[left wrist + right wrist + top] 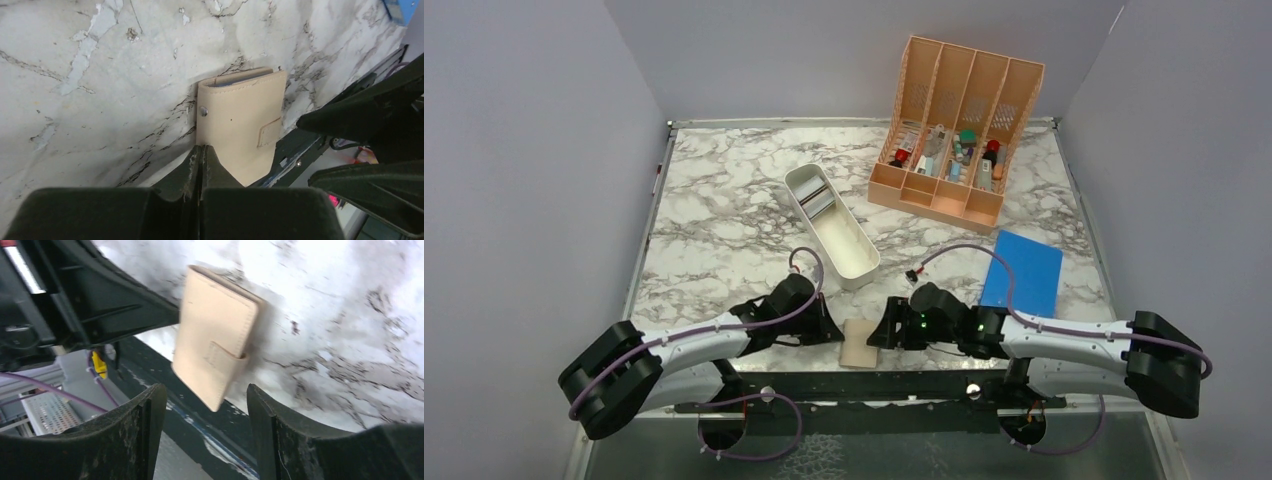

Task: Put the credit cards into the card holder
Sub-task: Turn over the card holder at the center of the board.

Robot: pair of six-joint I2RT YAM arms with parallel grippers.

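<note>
Flanking stitched tan card holder (242, 125): left end effector (201, 150) closed, right end effector (205, 388) spread.

The surface (724, 200) is a white marble-patterned top with grey veining, enclosed by plain walls on three sides. Four items lie directly on it. A peach slotted organizer (969, 85) stands at the far right. A long white tray (849, 240) lies diagonally near the centre. A flat blue rectangle (1022, 272) lies to the right, near the organizer. The tan card holder (859, 343), folded shut, lies flat at the near edge, just short of the dark edge strip (295, 145).
</note>
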